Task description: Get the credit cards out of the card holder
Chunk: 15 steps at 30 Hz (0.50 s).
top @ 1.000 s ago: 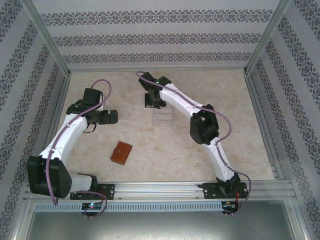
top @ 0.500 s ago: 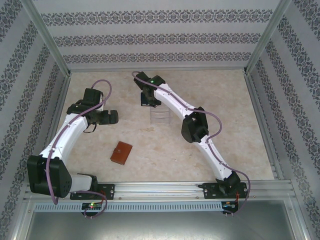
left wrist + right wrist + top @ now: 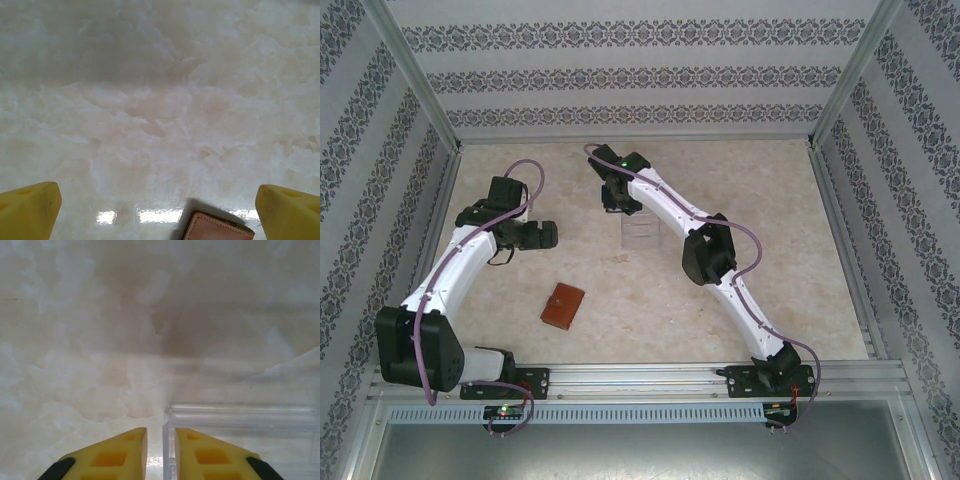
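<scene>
One closed wallet point(image 3: 563, 305) point(image 3: 217, 227) flat on the pale table point(image 3: 800, 250), front, left of centre, left gripper point(image 3: 542, 235) point(image 3: 157, 200) spread wide, empty, hovering just beyond it, right gripper point(image 3: 618, 200) point(image 3: 160, 440) barely parted, nothing between its fingers, over a corner of the clear stand point(image 3: 642, 232) point(image 3: 240, 440)

**Left gripper point(image 3: 159, 212) wide, right gripper point(image 3: 161, 449) barely parted**

The left arm point(image 3: 448, 268) is held bent at the elbow, its yellow fingers spread wide. The right arm point(image 3: 665, 205) is stretched forward and leftward, and a narrow gap is seen between its fingers.
</scene>
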### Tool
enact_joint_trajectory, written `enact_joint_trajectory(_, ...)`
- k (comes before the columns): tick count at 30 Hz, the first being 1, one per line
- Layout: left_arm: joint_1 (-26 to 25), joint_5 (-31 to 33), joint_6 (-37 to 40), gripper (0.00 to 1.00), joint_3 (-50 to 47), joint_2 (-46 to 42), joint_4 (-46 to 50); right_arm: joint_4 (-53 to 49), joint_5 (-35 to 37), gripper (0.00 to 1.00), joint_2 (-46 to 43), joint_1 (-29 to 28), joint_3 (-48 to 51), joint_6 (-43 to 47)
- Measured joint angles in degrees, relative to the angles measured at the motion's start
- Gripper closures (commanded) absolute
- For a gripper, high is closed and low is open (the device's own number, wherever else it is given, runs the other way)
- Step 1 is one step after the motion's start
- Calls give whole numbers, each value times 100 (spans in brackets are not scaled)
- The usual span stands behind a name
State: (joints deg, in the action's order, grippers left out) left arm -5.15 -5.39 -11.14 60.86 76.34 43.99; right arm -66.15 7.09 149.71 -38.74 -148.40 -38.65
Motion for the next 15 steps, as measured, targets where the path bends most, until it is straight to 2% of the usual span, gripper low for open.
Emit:
enact_joint_trajectory(8,-125,-63,-59,0,0,149,22,-4,-59,74,-225,0,0,109)
enact_joint_trajectory(15,-658,-55,-358,0,-225,223,61,221,-404,71,-1119,0,597,243)
